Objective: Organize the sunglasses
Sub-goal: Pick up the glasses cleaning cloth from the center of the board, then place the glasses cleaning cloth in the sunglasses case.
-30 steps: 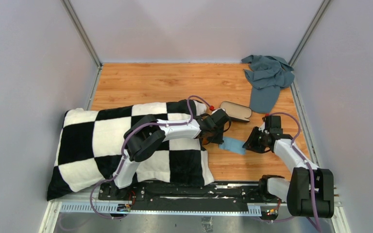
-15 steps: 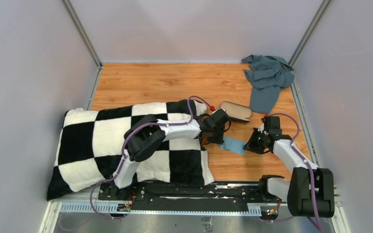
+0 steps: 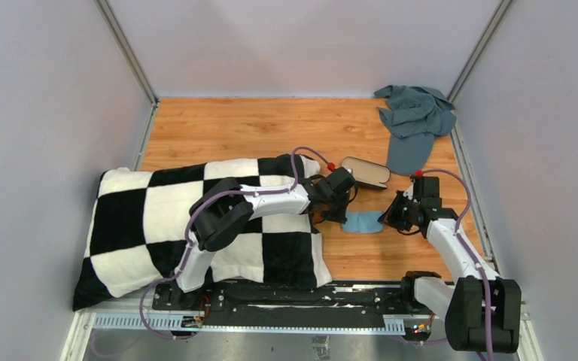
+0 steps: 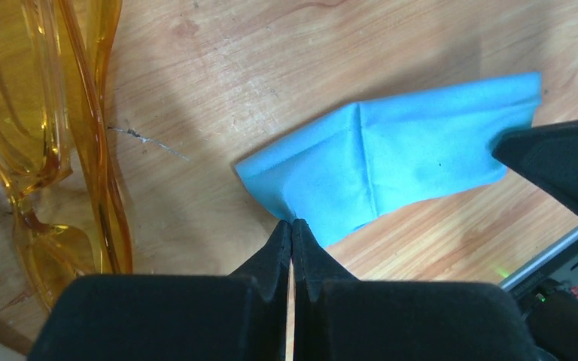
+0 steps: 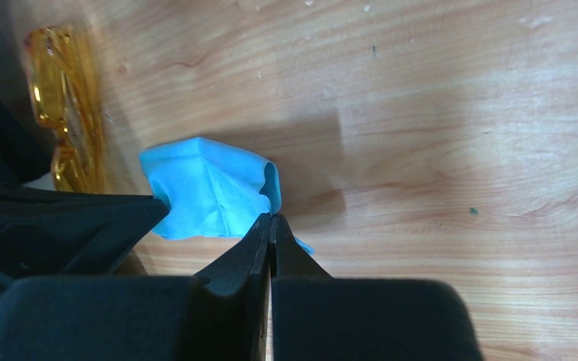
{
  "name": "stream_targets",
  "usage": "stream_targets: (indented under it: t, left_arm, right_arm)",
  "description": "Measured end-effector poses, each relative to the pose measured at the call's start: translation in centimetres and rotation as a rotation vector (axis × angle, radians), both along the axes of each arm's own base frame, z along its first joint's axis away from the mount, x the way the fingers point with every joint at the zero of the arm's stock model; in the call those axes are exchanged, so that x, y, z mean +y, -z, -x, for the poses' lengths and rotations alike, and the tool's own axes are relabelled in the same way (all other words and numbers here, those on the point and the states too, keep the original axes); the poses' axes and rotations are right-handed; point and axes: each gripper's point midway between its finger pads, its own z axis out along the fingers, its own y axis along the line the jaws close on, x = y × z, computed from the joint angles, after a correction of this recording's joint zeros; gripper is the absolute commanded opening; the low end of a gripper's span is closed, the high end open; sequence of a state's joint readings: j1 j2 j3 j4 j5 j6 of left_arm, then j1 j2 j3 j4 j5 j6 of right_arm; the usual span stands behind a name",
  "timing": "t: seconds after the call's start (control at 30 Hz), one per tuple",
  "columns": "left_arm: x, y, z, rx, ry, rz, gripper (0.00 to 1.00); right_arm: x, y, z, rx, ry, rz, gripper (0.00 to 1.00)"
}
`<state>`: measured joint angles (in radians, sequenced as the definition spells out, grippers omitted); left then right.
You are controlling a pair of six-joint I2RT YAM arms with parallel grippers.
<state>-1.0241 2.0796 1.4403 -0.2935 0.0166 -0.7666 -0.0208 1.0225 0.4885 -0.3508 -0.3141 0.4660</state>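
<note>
We saw sunglasses [image 4: 45,150], amber, lying on wooden table [image 3: 271,128], at 9 o'clock from blue cloth [image 4: 391,173] in left wrist view, near but not touching. We noted left gripper [image 4: 292,226] pinched tight on cloth corner nearest sunglasses. Right gripper [image 5: 271,219] clamped opposite edge, cloth creased between them. In top view, open black case [image 3: 366,173] sat at 12 o'clock from cloth, checkered pillow [image 3: 158,218] at 9, grey rag [image 3: 415,120] at 1.

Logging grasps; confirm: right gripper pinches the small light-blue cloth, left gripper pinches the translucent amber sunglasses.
Not quite. The left gripper also pinches the small light-blue cloth; the left wrist view shows the translucent amber sunglasses lying loose beside it.
</note>
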Motion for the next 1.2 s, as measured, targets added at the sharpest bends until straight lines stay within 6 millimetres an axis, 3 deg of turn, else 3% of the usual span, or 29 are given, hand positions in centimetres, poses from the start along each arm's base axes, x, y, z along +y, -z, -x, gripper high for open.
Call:
stream_targets:
  t: [0.2,0.47,0.7,0.8,0.87,0.97,1.2]
  left_arm:
    - [0.0,-2.4,-0.6,-0.025,0.018,0.032,0.0]
    - [-0.8,-6.8,-4.1,-0.084,0.042,0.1,0.0]
    - [-1.6,-14.2,-9.5,-0.197,0.064,0.203,0.0]
    - [-1.9,-16.1,-12.3,-0.24,0.07,0.238,0.0]
    - [-2.2,-16.4,-14.0,-0.256,0.077,0.245,0.0]
    - [-2.3,-15.1,-16.0,-0.251,0.087,0.234,0.0]
    - [-1.4,-9.3,-17.3,-0.154,0.106,0.173,0.0]
  right_arm:
    - [0.0,-1.5,-1.0,-0.027,0.011,-0.007,0.0]
    - [0.1,-4.4,-3.9,-0.072,0.022,-0.016,0.0]
    - [0.9,-7.2,-8.1,-0.112,-0.004,-0.019,0.0]
    - [0.8,-7.5,-9.7,-0.108,0.0,-0.013,0.0]
    - [0.8,-7.7,-11.0,-0.106,0.002,-0.009,0.0]
    - [0.7,-7.4,-12.6,-0.094,0.007,0.0,0.0]
    - [0.5,-5.6,-14.6,-0.04,0.008,0.011,0.0]
